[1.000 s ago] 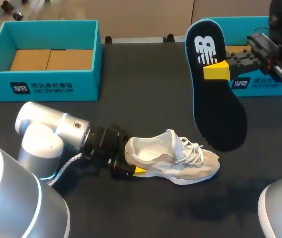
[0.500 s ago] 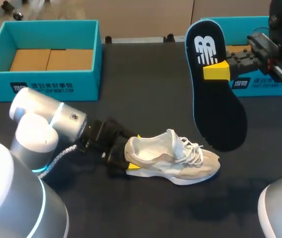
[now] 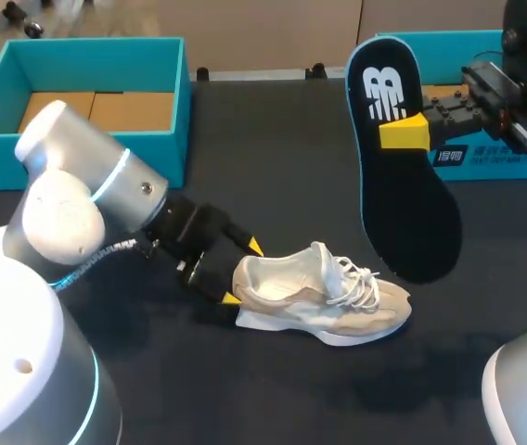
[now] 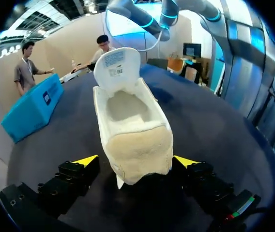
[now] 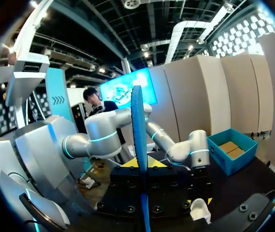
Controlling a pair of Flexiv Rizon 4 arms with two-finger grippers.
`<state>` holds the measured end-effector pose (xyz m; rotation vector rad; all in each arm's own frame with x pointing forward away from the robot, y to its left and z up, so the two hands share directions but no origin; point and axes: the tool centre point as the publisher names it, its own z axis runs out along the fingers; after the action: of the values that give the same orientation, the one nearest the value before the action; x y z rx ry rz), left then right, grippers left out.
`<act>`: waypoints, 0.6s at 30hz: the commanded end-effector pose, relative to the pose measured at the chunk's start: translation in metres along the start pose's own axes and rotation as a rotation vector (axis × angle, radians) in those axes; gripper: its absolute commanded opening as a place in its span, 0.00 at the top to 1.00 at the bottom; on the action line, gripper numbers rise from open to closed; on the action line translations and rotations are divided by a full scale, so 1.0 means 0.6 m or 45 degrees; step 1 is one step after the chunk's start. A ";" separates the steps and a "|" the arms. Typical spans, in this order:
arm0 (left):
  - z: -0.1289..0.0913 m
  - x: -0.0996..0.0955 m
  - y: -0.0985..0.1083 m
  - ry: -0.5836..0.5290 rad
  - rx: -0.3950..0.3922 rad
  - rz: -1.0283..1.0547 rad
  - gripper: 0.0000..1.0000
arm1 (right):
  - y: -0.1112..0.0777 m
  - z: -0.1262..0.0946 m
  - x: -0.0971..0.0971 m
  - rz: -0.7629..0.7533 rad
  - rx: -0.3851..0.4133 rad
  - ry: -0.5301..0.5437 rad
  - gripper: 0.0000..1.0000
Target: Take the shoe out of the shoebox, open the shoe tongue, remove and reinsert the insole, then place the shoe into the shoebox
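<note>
Shoe [image 3: 324,297] on black table [image 3: 273,139] | L fingers [image 3: 254,247] wide astride heel [image 4: 137,150] | R fingers [image 3: 403,133] grip insole [image 3: 407,199]

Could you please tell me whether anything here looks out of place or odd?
Only the insole: it hangs in the air, clamped in the right gripper, instead of lying in the shoe. The shoe sits upright on the table, heel inside the open left gripper. Nothing looks spilled or damaged.
</note>
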<state>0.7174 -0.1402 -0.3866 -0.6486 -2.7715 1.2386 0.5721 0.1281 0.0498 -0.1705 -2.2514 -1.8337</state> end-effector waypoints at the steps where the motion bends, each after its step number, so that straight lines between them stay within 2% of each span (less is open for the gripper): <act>1: -0.003 0.016 -0.012 -0.053 -0.119 0.023 0.00 | 0.003 0.003 -0.004 0.002 0.006 0.004 1.00; 4: -0.003 0.016 -0.012 -0.053 -0.119 0.023 0.00 | 0.003 0.003 -0.004 0.002 0.006 0.004 1.00; 5: -0.005 0.011 -0.010 -0.069 -0.166 -0.012 0.00 | 0.003 0.003 -0.004 0.002 0.006 0.004 1.00; 6: -0.013 0.008 -0.009 -0.048 -0.143 -0.044 0.00 | 0.003 0.003 -0.004 0.002 0.006 0.004 1.00; 8: -0.021 0.004 -0.009 -0.018 -0.219 -0.100 0.00 | 0.003 0.003 -0.004 0.002 0.006 0.004 1.00; 10: -0.031 0.006 -0.011 0.027 -0.227 -0.111 0.00 | 0.003 0.003 -0.004 0.002 0.006 0.004 1.00; 11: -0.034 0.006 -0.013 0.030 -0.291 -0.115 0.00 | 0.003 0.003 -0.004 0.002 0.006 0.004 1.00; 12: -0.036 0.007 -0.013 0.054 -0.303 -0.104 0.00 | 0.003 0.003 -0.004 0.002 0.006 0.004 1.00; 13: -0.039 0.008 -0.015 0.106 -0.394 -0.105 0.00 | 0.003 0.003 -0.004 0.002 0.006 0.004 1.00; 14: -0.037 0.013 -0.019 0.076 -0.524 -0.060 0.00 | 0.003 0.003 -0.004 0.002 0.006 0.004 1.00; 18: -0.041 0.019 -0.024 0.060 -0.551 -0.010 0.00 | 0.003 0.003 -0.004 0.002 0.006 0.004 1.00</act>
<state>0.7102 -0.1250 -0.3704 -0.6417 -2.8978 0.9013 0.5723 0.1283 0.0500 -0.1700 -2.2514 -1.8333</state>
